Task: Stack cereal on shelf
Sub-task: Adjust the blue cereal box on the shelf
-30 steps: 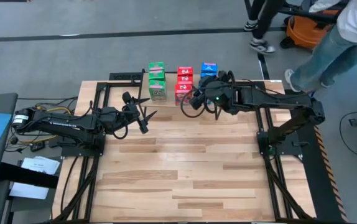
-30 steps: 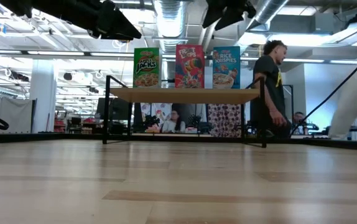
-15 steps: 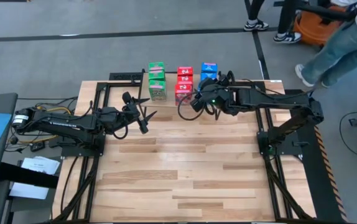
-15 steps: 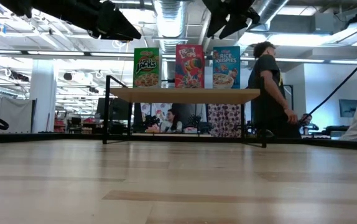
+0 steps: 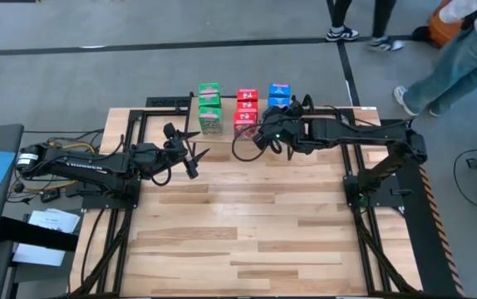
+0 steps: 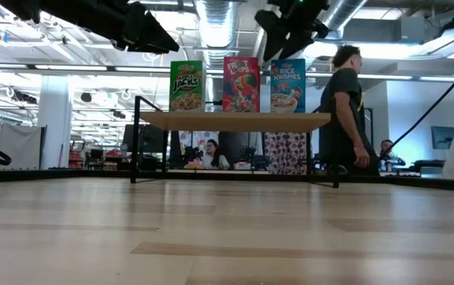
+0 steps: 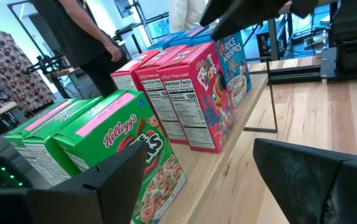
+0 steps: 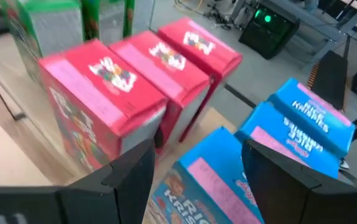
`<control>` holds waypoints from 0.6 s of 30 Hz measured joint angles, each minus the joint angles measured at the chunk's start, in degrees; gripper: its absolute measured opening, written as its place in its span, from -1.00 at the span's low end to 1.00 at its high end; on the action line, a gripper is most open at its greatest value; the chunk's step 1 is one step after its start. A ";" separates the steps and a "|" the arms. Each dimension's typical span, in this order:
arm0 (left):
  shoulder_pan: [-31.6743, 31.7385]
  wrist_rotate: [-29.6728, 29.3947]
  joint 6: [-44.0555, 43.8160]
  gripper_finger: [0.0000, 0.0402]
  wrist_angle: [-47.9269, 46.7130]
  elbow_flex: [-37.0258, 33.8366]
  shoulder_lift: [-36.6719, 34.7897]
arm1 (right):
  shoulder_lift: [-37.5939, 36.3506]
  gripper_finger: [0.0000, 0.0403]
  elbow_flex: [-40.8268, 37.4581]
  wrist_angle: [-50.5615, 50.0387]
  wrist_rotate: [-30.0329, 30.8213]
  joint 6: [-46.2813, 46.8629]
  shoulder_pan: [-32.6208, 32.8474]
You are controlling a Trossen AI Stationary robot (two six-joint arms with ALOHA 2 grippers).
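Item: shelf [image 6: 235, 120], light wooden top on thin black legs, standing at the far edge of the worktop [image 5: 247, 241], about midway along it. Contents: cereal in three rows running front to back across the shelf top, all upright, boxes touching or nearly so within a row. Green boxes [image 5: 209, 109] in the row nearest the shelf's left end, three counted from above; red boxes [image 5: 246, 113] in the middle row, three counted; blue boxes [image 5: 278, 93] in the row nearest the right end, two plainly seen from above, with the third seen from the low and wrist views, under the arm at the front of its row. No box lies on the open worktop in any view. Left claw [image 5: 190, 152]: off the shelf, above the worktop near the shelf's front left corner, fingers apart, holding nothing, pointed at the green row. Right claw [image 5: 265, 133]: hanging over the front of the blue row, close above the front blue box, fingers apart with the box showing between them; no contact can be confirmed. Status, as judged: stacking looks complete or within one release of it; remaining work appears limited to drawing the right arm clear of the shelf.
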 joint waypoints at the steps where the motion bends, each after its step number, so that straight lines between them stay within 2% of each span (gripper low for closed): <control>1: 0.00 -0.01 0.00 0.44 0.00 0.00 0.00 | 0.06 0.32 -0.04 -0.40 -0.02 -0.02 -0.13; 18: 0.00 -0.02 0.00 0.44 0.07 0.00 0.00 | -0.03 0.32 -0.05 -4.13 0.41 1.38 -1.05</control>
